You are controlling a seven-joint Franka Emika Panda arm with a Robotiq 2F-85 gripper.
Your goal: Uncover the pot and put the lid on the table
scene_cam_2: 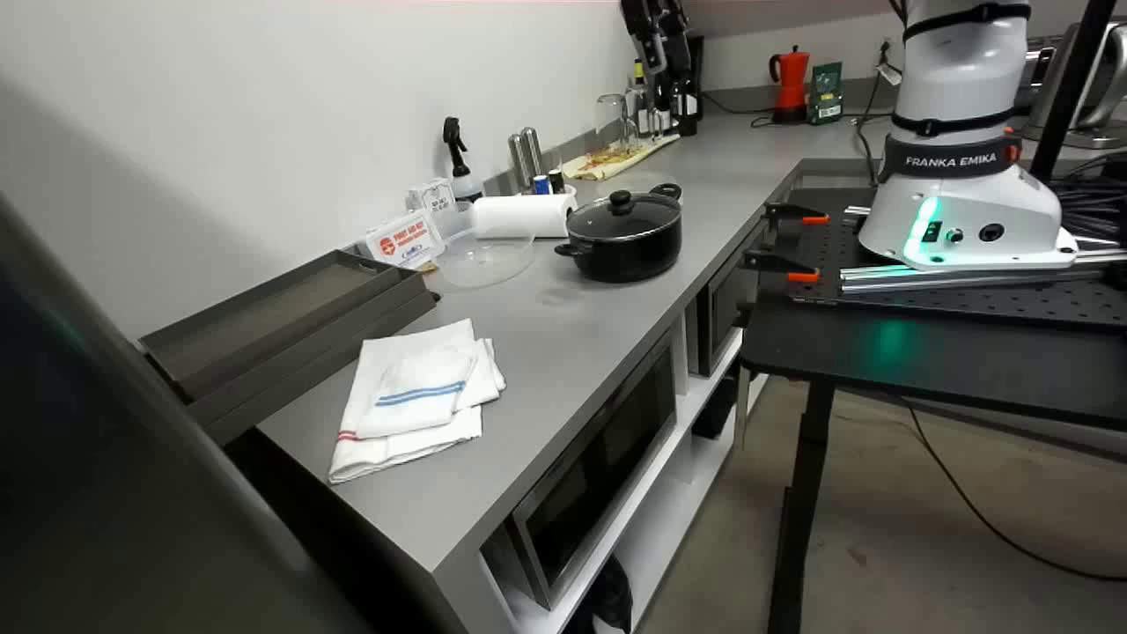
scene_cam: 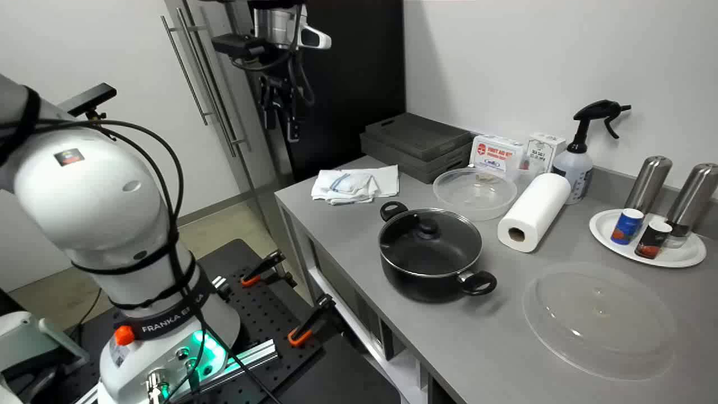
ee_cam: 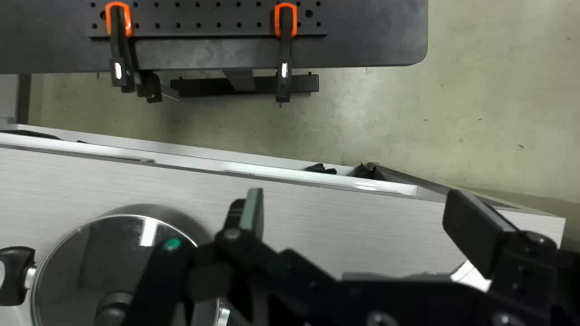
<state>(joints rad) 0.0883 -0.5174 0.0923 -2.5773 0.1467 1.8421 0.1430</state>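
Note:
The black pot (scene_cam: 412, 289) stands upright on the light grey table (scene_cam: 493, 342) in both exterior views (scene_cam_2: 629, 257). Its dark glass lid (scene_cam: 412, 249) with a metal rim and black knob (scene_cam: 428, 227) sits on it. In the wrist view the lid (ee_cam: 104, 253) is at the lower left, and the gripper partly hides it and its knob (ee_cam: 112, 308). One loop handle of the pot (ee_cam: 16, 276) shows at the left edge. My gripper (scene_cam: 281, 128) is open and empty, high above and away from the pot. In the wrist view its fingers (ee_cam: 355, 203) are wide apart above bare table.
A paper-towel roll (scene_cam: 535, 210), a clear bowl (scene_cam: 474, 193) and a folded cloth (scene_cam: 353, 184) surround the pot. A large clear cover (scene_cam: 600, 322) lies nearer the camera. Grey trays (scene_cam: 418, 140), a spray bottle (scene_cam: 573, 163) and a plate with shakers (scene_cam: 681, 255) line the wall.

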